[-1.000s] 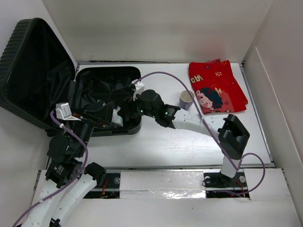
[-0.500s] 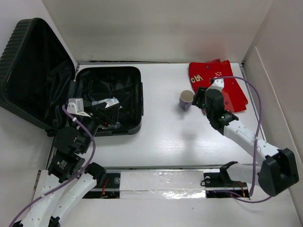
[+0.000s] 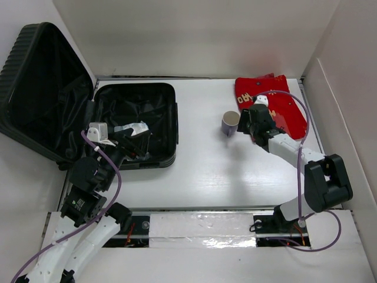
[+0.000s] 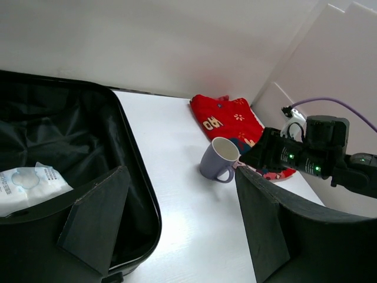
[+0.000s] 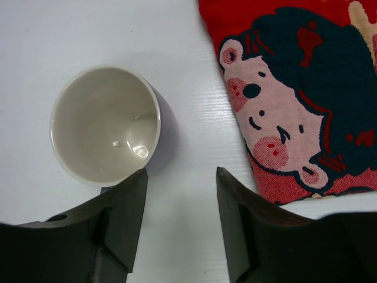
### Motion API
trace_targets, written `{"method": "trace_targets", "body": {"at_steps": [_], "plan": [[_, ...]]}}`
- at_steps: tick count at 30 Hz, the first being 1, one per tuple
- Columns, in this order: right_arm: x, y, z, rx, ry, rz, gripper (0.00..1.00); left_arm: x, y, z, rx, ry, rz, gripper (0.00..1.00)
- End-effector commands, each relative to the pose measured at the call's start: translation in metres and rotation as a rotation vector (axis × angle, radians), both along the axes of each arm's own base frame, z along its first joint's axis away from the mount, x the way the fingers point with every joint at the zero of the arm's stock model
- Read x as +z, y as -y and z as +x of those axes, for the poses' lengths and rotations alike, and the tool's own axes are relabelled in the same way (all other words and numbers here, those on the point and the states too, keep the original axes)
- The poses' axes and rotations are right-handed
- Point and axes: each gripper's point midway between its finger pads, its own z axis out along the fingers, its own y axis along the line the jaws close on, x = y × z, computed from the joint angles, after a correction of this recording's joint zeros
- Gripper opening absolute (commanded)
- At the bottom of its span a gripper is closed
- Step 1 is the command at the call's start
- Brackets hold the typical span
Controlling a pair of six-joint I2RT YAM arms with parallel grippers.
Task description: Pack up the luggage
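The black ribbed luggage point(image 3: 53, 88) lies open at the left, lid leaning back; its lined lower shell point(image 4: 53, 147) holds a white packet point(image 3: 131, 128), also in the left wrist view point(image 4: 26, 186). A purple mug point(image 3: 230, 123) stands on the table, beside a folded red cloth point(image 3: 272, 106) with a cartoon face. My right gripper point(image 3: 254, 127) is open and empty, hovering between mug point(image 5: 106, 124) and cloth point(image 5: 300, 100). My left gripper point(image 3: 134, 148) is open and empty over the suitcase's lower shell.
White walls close in the table point(image 3: 235, 171) at the back and right. The suitcase lid rests against the left wall. The right arm's purple cable point(image 3: 303, 147) loops over the table's right side.
My right arm has left the suitcase and swung right, now hovering between the mug and the red cloth. The white packet stays in the suitcase. My left gripper shifted slightly.
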Motion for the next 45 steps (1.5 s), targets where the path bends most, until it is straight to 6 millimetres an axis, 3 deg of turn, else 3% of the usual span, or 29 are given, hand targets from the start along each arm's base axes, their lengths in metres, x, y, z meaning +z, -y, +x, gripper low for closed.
{"method": "trace_targets", "body": {"at_steps": [1,5,8,10,15,21,24,25,26,28,29,30,31,32,34,35,38,39,40,42,45], "plan": [[0.037,-0.011,0.019,0.029,0.113,0.057,0.5,0.008,0.003,-0.003,-0.022,0.045,-0.002,0.7],[0.053,-0.009,0.017,0.025,0.147,0.063,0.45,0.008,0.0,-0.003,-0.01,0.045,-0.004,0.7],[0.065,-0.015,0.022,0.044,0.193,0.094,0.57,0.009,0.0,-0.003,-0.013,0.05,-0.008,0.7],[0.059,-0.015,0.028,0.041,0.17,0.096,0.6,0.008,0.0,-0.001,-0.007,0.049,-0.006,0.7],[0.022,-0.01,0.048,0.001,0.078,0.07,0.58,0.007,0.001,0.0,-0.02,0.046,0.001,0.7],[0.019,-0.007,0.062,-0.01,0.071,0.058,0.41,0.008,0.002,0.0,-0.025,0.05,0.002,0.7],[0.014,-0.011,0.066,0.0,0.058,0.061,0.22,0.006,0.002,0.001,-0.02,0.044,0.006,0.7],[0.017,-0.013,0.069,0.005,0.063,0.066,0.08,0.006,0.002,0.001,-0.021,0.045,0.006,0.7],[0.018,-0.015,0.068,0.016,0.064,0.073,0.02,0.007,0.002,0.0,-0.023,0.047,0.003,0.7],[0.027,-0.03,0.062,0.062,0.085,0.09,0.0,0.008,0.001,0.0,-0.018,0.054,0.002,0.7],[0.054,-0.046,0.06,0.109,0.163,0.126,0.0,0.007,0.001,0.001,-0.017,0.049,0.004,0.7],[0.067,-0.05,0.059,0.124,0.204,0.15,0.0,0.006,0.001,0.0,-0.02,0.048,0.005,0.7],[0.083,-0.066,0.052,0.174,0.244,0.174,0.0,0.007,0.002,0.0,-0.024,0.049,0.006,0.7],[0.114,-0.081,0.045,0.238,0.31,0.216,0.0,0.008,0.003,0.0,-0.027,0.051,0.005,0.7],[0.143,-0.103,0.038,0.298,0.364,0.247,0.0,0.008,0.003,0.001,-0.027,0.052,0.005,0.7],[0.169,-0.125,0.031,0.354,0.412,0.275,0.0,0.007,0.003,0.001,-0.024,0.047,0.007,0.7],[0.2,-0.165,0.022,0.438,0.473,0.329,0.0,0.006,0.003,0.001,-0.026,0.044,0.007,0.7],[0.225,-0.18,0.02,0.486,0.521,0.367,0.0,0.006,0.003,0.0,-0.026,0.048,0.005,0.7],[0.217,-0.195,0.026,0.5,0.501,0.385,0.0,0.007,0.002,0.001,-0.021,0.05,0.003,0.7],[0.224,-0.226,0.025,0.555,0.512,0.41,0.0,0.007,0.001,0.001,-0.015,0.046,0.004,0.7],[0.22,-0.272,0.041,0.598,0.505,0.428,0.0,0.006,0.001,0.001,-0.017,0.046,0.004,0.7]]}}
